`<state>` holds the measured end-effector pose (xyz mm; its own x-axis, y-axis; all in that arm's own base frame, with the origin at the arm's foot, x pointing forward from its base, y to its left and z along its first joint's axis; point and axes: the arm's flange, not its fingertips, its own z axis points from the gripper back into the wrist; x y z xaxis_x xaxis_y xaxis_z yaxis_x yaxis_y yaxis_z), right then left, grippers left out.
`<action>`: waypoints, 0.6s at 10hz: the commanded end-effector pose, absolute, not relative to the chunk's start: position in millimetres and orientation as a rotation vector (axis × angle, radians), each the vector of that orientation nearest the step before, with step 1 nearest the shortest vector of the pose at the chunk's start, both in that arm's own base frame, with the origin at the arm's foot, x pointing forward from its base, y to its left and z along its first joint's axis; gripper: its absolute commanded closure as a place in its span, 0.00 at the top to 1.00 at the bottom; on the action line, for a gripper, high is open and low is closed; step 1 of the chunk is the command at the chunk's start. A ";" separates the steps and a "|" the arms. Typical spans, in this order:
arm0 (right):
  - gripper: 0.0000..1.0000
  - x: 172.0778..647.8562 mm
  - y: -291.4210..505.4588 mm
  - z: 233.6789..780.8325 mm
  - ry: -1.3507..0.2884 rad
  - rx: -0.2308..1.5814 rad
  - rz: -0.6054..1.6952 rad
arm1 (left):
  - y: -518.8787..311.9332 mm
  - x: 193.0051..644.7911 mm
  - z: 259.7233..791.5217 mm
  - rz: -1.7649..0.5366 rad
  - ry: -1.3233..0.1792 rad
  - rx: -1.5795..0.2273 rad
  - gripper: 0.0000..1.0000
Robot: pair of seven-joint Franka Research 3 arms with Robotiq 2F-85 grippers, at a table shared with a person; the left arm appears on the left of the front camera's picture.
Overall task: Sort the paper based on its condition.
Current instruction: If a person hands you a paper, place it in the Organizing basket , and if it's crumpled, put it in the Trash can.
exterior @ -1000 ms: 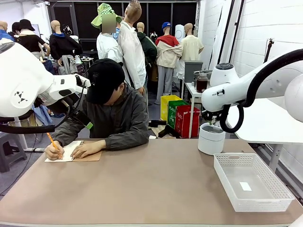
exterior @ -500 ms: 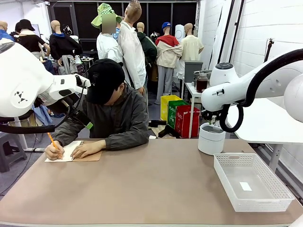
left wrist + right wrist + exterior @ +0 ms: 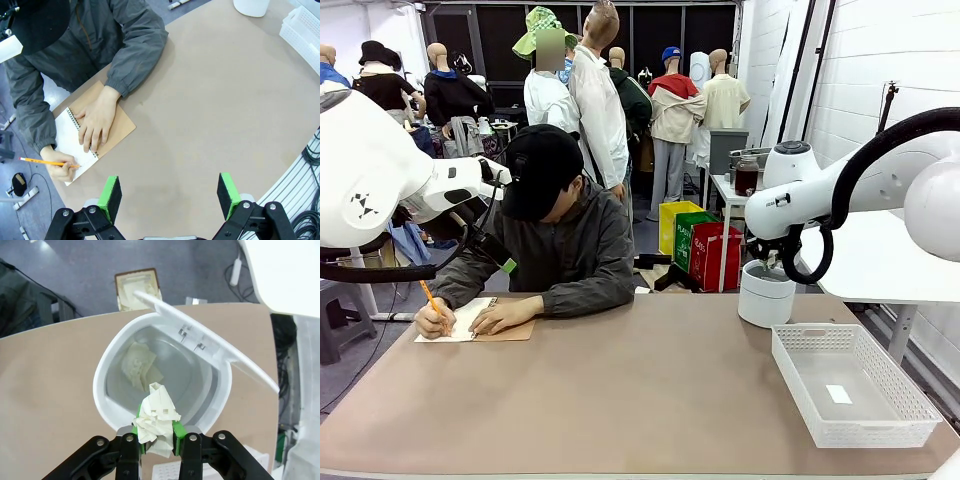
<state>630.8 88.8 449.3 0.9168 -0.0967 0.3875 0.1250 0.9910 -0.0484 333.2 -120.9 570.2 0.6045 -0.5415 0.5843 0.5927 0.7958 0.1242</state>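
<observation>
1. Table point(image 3: 650, 400): brown surface spanning the lower half of the front view.
2. Person point(image 3: 560, 240): seated at the far edge, upper left of centre, bent over a notebook point(image 3: 122, 127) with a brown cover. 1 hand point(image 3: 97, 120) lies flat on the notebook. The other hand point(image 3: 62, 170) holds a pencil point(image 3: 47, 162) on the white page.
3. Basket point(image 3: 870, 432): white, rectangular, with perforated walls, at the lower right of the front view. Contents: 1 small white tag point(image 3: 838, 394) lying flat on the basket floor.
4. Bin point(image 3: 766, 295): white and round, at the far right of the table, near the basket's far corner. In the right wrist view its lid point(image 3: 210, 347) is swung up and open. Contents: 1 crumpled sheet point(image 3: 137, 365) resting on the bin floor.
5. Left tool point(image 3: 169, 195): jaws wide apart, with nothing between the green pads. It hangs above bare table at the bottom of the left wrist view.
6. Right tool point(image 3: 158, 432): jaws closed narrow on the paper point(image 3: 157, 410). The paper is crumpled into a wad and clamped between the 2 green pads. It sits above the near rim of the bin opening, at the lower centre of the right wrist view.
</observation>
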 end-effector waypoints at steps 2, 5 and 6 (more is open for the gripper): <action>0.18 650.8 87.7 446.2 -0.366 -0.075 -0.162 | -119.9 333.2 570.3 -0.657 -0.645 -0.085 1.00; 0.18 660.8 83.8 436.3 -0.326 -0.057 -0.174 | -119.9 333.2 570.3 -0.657 -0.645 -0.085 1.00; 0.18 662.3 84.5 434.7 -0.309 -0.052 -0.171 | -119.9 333.2 570.3 -0.657 -0.645 -0.085 1.00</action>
<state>653.3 80.3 431.2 0.9320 -0.1471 0.3314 0.1678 0.9852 -0.0347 333.2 -120.8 570.2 0.6045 -0.5414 0.5843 0.5927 0.7958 0.1242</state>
